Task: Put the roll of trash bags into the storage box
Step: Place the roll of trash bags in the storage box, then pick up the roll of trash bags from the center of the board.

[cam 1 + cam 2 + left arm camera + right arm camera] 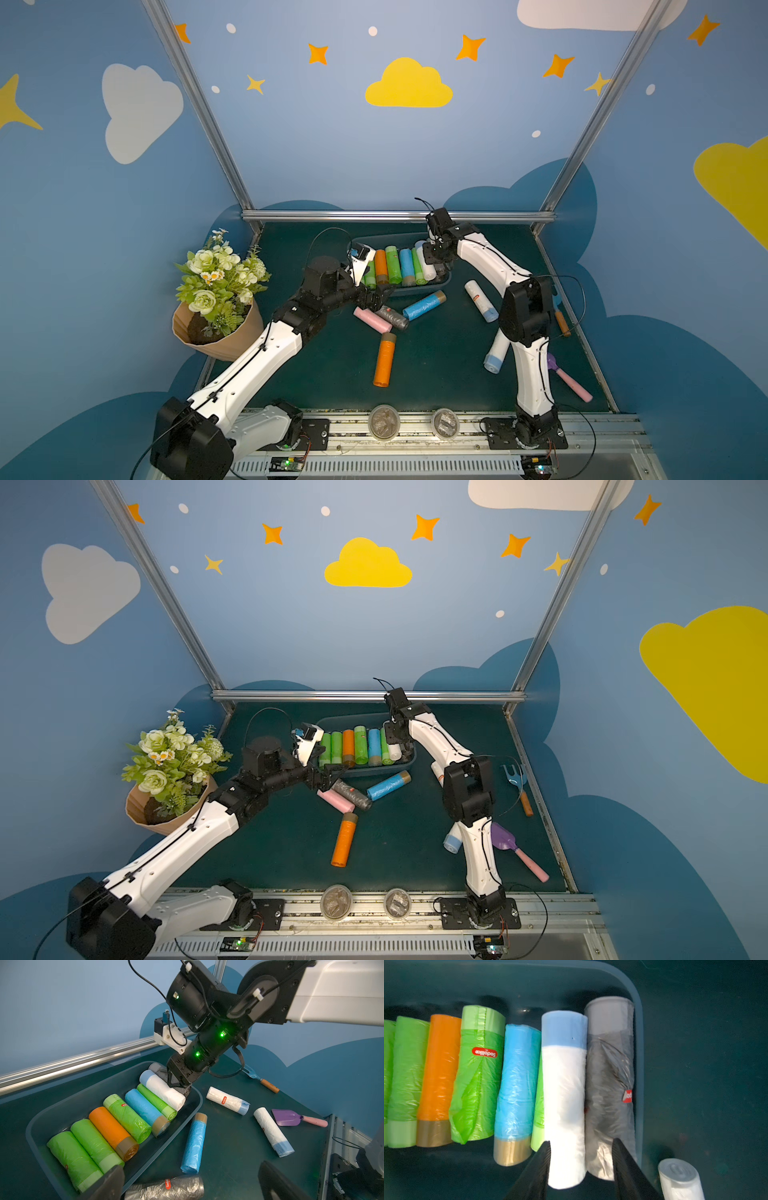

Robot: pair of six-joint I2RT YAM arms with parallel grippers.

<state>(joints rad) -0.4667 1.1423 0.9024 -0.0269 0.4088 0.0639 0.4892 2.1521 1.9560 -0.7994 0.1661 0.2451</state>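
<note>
Your left gripper (374, 301) hangs wide open over the dark grey roll (392, 318) on the mat (436, 365) beside the storage box (639, 1053), seemingly lining up a grab. Your right gripper (581, 1141) stands with jaws parted, raised above the white roll (564, 1095) lying at the box's right end.

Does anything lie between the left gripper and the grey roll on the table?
Nothing visible does. The open left gripper hangs over one end of the grey roll, and its jaws stand well above it. A pink roll lies beside it, not across the way down.
</note>
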